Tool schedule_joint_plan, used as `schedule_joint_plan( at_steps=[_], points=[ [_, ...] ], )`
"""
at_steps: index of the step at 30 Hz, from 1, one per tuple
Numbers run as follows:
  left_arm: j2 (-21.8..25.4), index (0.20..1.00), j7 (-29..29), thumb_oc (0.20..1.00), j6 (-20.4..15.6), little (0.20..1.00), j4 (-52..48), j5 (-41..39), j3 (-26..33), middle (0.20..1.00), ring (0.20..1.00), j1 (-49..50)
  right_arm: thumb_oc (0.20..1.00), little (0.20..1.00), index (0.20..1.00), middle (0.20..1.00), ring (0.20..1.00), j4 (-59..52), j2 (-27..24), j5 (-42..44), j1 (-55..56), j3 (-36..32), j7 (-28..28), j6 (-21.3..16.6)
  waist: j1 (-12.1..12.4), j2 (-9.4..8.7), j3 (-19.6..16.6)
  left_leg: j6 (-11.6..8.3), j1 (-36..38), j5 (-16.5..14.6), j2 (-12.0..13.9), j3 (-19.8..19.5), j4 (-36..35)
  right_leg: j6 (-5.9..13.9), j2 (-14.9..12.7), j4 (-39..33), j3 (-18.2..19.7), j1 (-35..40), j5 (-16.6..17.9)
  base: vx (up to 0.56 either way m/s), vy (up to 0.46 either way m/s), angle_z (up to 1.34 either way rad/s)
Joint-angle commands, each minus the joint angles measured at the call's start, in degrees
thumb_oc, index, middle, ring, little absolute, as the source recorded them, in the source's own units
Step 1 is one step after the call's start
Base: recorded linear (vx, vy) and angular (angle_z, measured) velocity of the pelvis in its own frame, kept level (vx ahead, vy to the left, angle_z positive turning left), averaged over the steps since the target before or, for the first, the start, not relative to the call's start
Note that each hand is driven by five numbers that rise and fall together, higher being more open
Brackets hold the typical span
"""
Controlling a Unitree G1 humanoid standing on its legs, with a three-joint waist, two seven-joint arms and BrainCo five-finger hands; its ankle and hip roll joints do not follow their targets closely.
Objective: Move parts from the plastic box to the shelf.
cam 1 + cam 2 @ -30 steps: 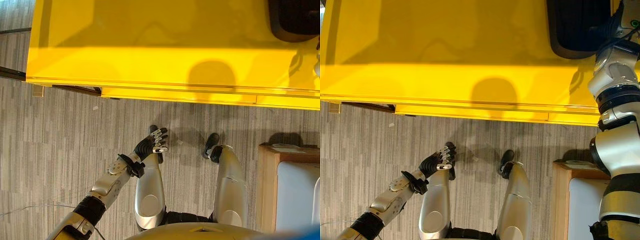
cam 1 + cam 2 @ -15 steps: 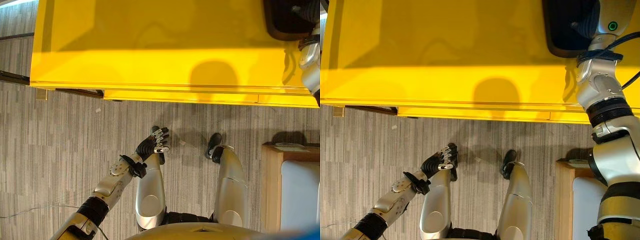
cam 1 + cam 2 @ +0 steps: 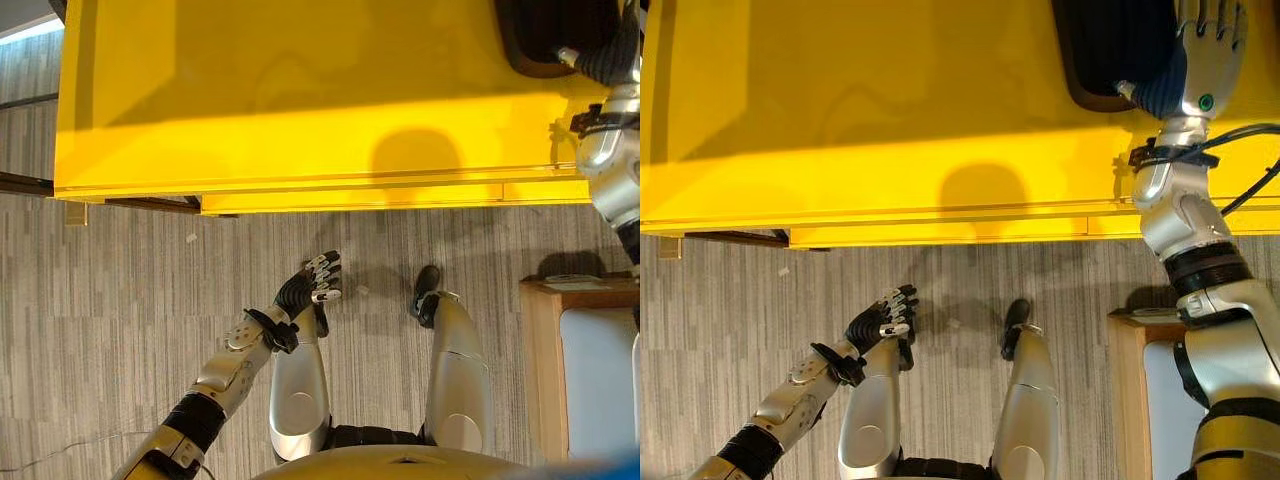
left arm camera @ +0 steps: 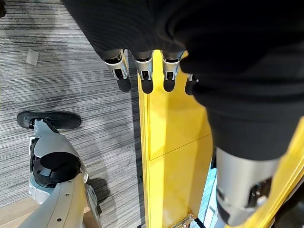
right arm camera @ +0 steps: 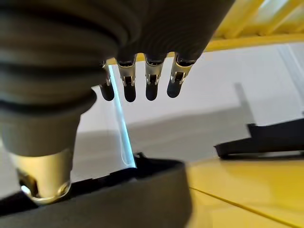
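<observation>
Contents of black plastic box (image 3: 1110,45) hidden behind open right robot hand (image 3: 1208,35).

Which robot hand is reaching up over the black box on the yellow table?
The right robot hand. It reaches over the black box on the yellow table, while the left robot hand hangs low over the floor.

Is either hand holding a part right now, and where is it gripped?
Nothing is held. The right hand reaches open over the black box; the left hand hangs empty.

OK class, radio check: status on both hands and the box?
Right hand open, over the black plastic box on the yellow table. Left hand open, low, idle. No parts visible.
</observation>
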Motion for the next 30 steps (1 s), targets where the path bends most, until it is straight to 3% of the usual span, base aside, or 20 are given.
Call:
schedule_joint_plan(
  at_steps=[1,4,6,11,15,17,25,30],
  points=[
    [-1.28,1.0,0.4,1.0,-2.92,1.0,-0.6,0.4,-0.47,1.0,1.0,2.77,1.0,1.0,1.0,1.0,1.0,-3.3,-0.43,1.3,-1.47,-4.42,-2.95,-3.86,-0.75,-1.45,-0.78,3.34,1.05,-7.76,-0.83,2.9,6.95,2.25,3.33,-2.2,1.1,4.21,-2.46,0.02,0.034,-0.08],
    [-2.23,1.0,1.77,1.0,-3.01,1.0,-0.37,-0.13,-0.64,1.0,1.0,2.57,1.0,1.0,1.0,1.0,1.0,-7.37,0.98,4.91,1.02,-7.63,-3.74,-7.01,-1.34,-1.41,-0.78,3.34,1.93,-7.87,-1.07,3.09,6.41,2.36,3.59,-2.86,1.57,4.91,-2.33,0.01,0.04,-0.07],
    [-2.49,1.0,1.72,1.0,-2.76,1.0,-0.39,0.21,-0.26,1.0,1.0,2.49,1.0,1.0,1.0,1.0,1.0,-10.96,1.85,1.38,3.23,-9.67,0.16,-9.28,-1.77,-1.48,-0.78,3.37,2.32,-8.09,-1.25,3.19,6.33,2.53,3.58,-3.02,1.91,5.19,-2.26,0.01,0.032,0.0],
    [-2.75,1.0,1.4,1.0,-2.34,1.0,-0.54,0.79,0.44,1.0,1.0,2.87,1.0,1.0,1.0,1.0,1.0,-13.55,0.76,-2.36,4.33,-7.23,5.28,-8.71,-1.82,-1.56,-0.78,3.42,2.77,-8.05,-1.41,3.26,6.32,2.57,3.71,-3.81,2.03,5.84,-1.91,0.0,0.0,0.0],
    [-2.15,1.0,0.73,1.0,-2.49,1.0,-0.55,0.35,1.18,1.0,1.0,3.02,1.0,1.0,1.0,1.0,1.0,-14.79,-0.36,-3.25,3.57,-4.97,9.73,-13.25,-1.72,-1.72,-0.78,3.56,3.18,-8.32,-1.52,3.26,6.42,2.72,3.46,-4.18,1.93,6.35,-1.71,0.0,0.0,0.0],
    [-1.53,1.0,0.08,1.0,-2.05,1.0,-0.65,0.27,1.75,1.0,1.0,3.13,1.0,1.0,1.0,1.0,1.0,-16.73,-1.66,-5.04,3.89,-2.95,15.42,-14.53,-1.69,-1.89,-0.78,3.48,3.27,-8.17,-1.61,3.09,6.53,2.87,3.42,-4.23,1.81,6.58,-1.63,0.0,0.0,0.0],
    [0.12,1.0,-0.36,1.0,-1.23,1.0,-1.32,0.1,2.99,1.0,1.0,4.04,1.0,1.0,1.0,1.0,1.0,-18.45,-5.05,-2.06,4.5,4.07,24.3,-10.22,-1.54,-3.21,-0.78,3.86,2.52,-8.69,-1.47,3.14,7.4,2.83,3.34,-4.08,1.77,6.36,-1.39,0.0,0.0,0.0],
    [0.71,1.0,0.23,1.0,-0.86,1.0,-1.88,0.0,2.98,1.0,1.0,4.0,1.0,1.0,1.0,1.0,1.0,-14.2,-5.12,-2.48,2.53,7.56,25.02,-4.92,-1.15,-3.75,-0.78,3.93,1.96,-8.52,-1.39,3.09,7.4,2.69,3.73,-4.36,1.8,6.11,-1.06,0.0,0.0,0.0]
  ],
)
